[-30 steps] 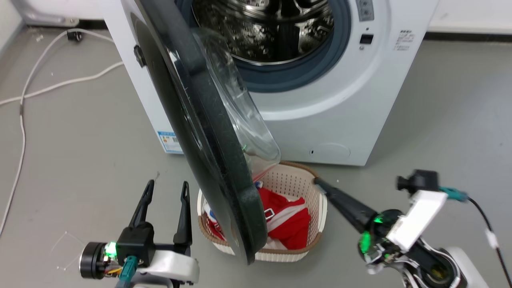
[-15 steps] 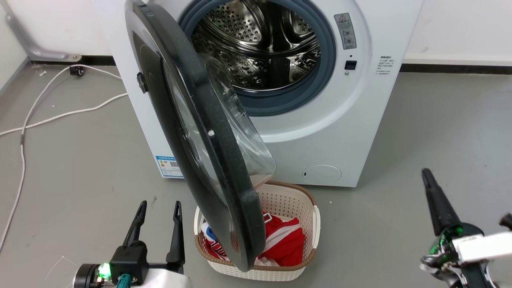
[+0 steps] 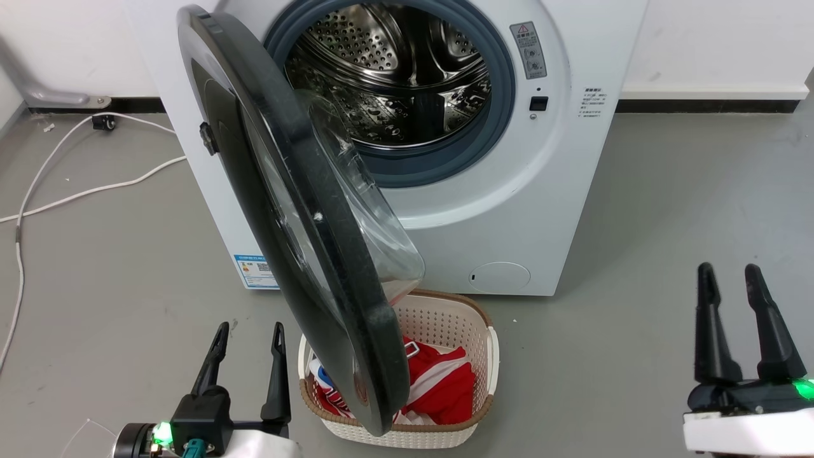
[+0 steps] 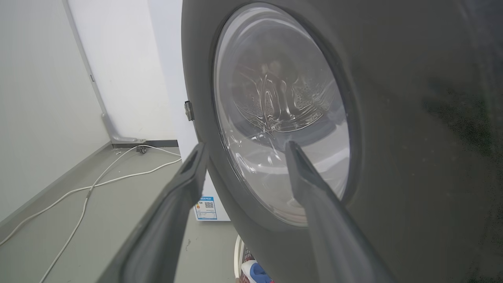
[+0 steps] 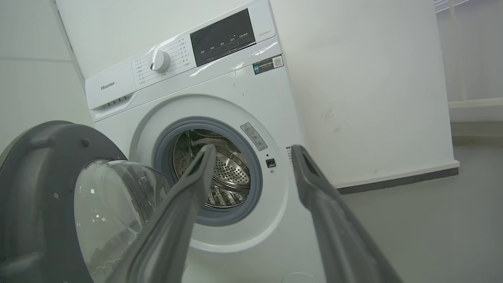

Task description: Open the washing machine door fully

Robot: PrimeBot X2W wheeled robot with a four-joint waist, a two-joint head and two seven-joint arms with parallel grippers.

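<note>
The white washing machine (image 3: 509, 210) stands in front of me with its steel drum exposed. Its door (image 3: 267, 191), a black disc with a clear glass bowl, hangs swung out on the left hinge, edge-on toward me. My left gripper (image 3: 249, 331) is open low at the left, beside the door's outer face and apart from it. In the left wrist view the door (image 4: 393, 118) looms close behind the open left gripper (image 4: 243, 145). My right gripper (image 3: 731, 270) stands open at the lower right, far from the machine. The right wrist view shows the washing machine (image 5: 220, 98), the door (image 5: 43, 188) and the open right gripper (image 5: 253, 147).
A white laundry basket (image 3: 474, 327) with red clothes sits on the floor under the door's lower edge. White cables (image 3: 82, 191) trail over the grey floor at the left. A white wall (image 3: 712, 38) runs behind the machine.
The camera has tilted up and shifted. My right gripper has drawn back from the basket rim to the lower right and now points upward. The door stands about as before.
</note>
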